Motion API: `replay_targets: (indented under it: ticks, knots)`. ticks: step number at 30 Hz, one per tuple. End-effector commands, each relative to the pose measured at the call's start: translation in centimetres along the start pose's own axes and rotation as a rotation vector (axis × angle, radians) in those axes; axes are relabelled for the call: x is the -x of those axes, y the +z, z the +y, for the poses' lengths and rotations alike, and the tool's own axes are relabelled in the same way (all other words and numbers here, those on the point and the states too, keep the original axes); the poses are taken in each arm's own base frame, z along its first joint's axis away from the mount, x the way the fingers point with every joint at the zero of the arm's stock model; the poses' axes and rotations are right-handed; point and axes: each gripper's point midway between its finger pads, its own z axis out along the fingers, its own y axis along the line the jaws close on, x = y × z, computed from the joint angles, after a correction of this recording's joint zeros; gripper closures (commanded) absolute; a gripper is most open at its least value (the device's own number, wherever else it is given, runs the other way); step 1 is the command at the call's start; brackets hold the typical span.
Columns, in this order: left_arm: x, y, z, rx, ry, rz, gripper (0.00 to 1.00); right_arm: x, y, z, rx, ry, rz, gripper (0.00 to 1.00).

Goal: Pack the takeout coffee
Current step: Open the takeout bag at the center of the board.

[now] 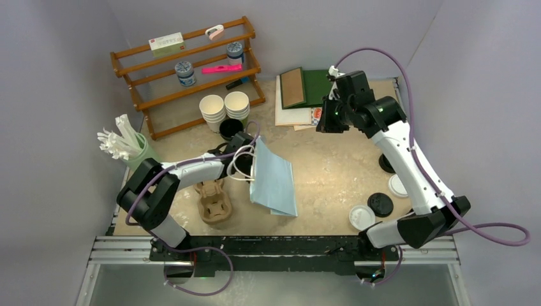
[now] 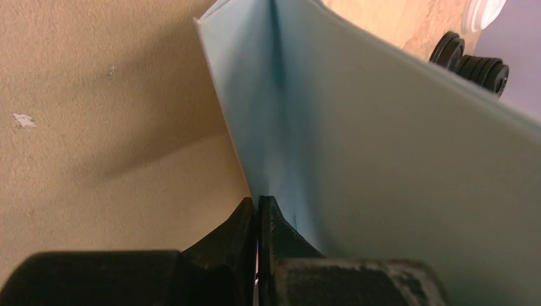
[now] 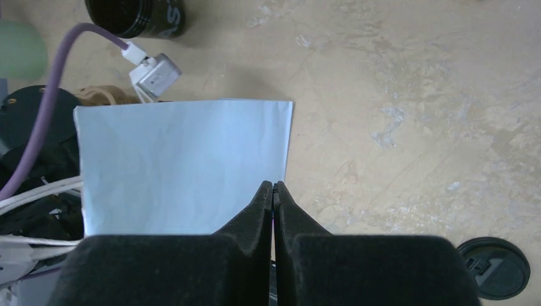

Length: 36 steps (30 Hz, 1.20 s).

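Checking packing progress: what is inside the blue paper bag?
No contents show. The blue paper bag looks folded shut, its edge pinched in the left gripper; its own walls hide the interior.

Bag (image 1: 273, 180) was pale blue paper, matt, smooth, sharply creased. Surface (image 1: 332, 172) looked stone-like: beige, mottled, matt. Cup carrier (image 1: 214, 203) was brown moulded pulp, rough. Shelf rack (image 1: 185, 70) was reddish wood, lightly glossy. Left pincer (image 2: 258, 210) was black, matt, faintly grained.

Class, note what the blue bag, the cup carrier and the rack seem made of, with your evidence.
Bag: likely thin matte paper; sharp creases.
Carrier: probably moulded pulp; dull brown, rounded wells.
Rack: apparently varnished wood; reddish-brown slats, slight sheen.
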Motion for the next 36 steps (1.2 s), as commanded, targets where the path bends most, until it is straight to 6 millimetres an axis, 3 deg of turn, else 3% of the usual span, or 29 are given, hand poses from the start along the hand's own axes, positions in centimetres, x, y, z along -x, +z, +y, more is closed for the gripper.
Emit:
replay_targets:
  ticks: [1, 5, 8, 12, 16, 21, 26, 32, 36]
  knots:
    - [-0.1, 0.4, 0.0, -0.038, 0.068, 0.021, 0.96, 0.9, -1.7, 0.8, 0.053, -0.023, -0.018, 1.00]
    - [1.1, -0.4, -2.0, -0.079, 0.090, -0.014, 0.96, 0.0, -2.2, 3.4, 0.202, -0.051, 0.057, 0.99]
    - [1.8, -1.4, -2.7, -0.045, 0.071, -0.027, 0.96, 0.3, -3.4, 5.3, 0.302, -0.057, 0.058, 0.80]
    - [1.9, -2.3, -2.2, 0.065, -0.018, 0.003, 0.96, 0.4, -5.7, 8.4, 0.461, -0.070, 0.070, 0.67]
    - [2.1, -2.9, -2.1, 0.143, -0.124, 0.008, 1.00, 0.7, -7.7, 11.7, 0.540, -0.098, 0.050, 0.61]
    - [2.5, -4.1, -1.7, 0.241, -0.287, -0.035, 1.00, 0.2, -9.0, 15.1, 0.604, -0.137, 0.042, 0.61]
    - [2.6, -5.1, -1.5, 0.310, -0.378, -0.057, 1.00, 0.7, -10.6, 16.1, 0.654, -0.135, -0.014, 0.59]
    - [3.0, -6.0, -1.6, 0.330, -0.395, -0.093, 1.00, -0.1, -9.8, 15.7, 0.622, -0.151, 0.023, 0.55]
    - [3.0, -6.0, -1.8, 0.324, -0.389, -0.088, 0.99, 0.3, -10.5, 16.6, 0.658, -0.159, 0.014, 0.53]
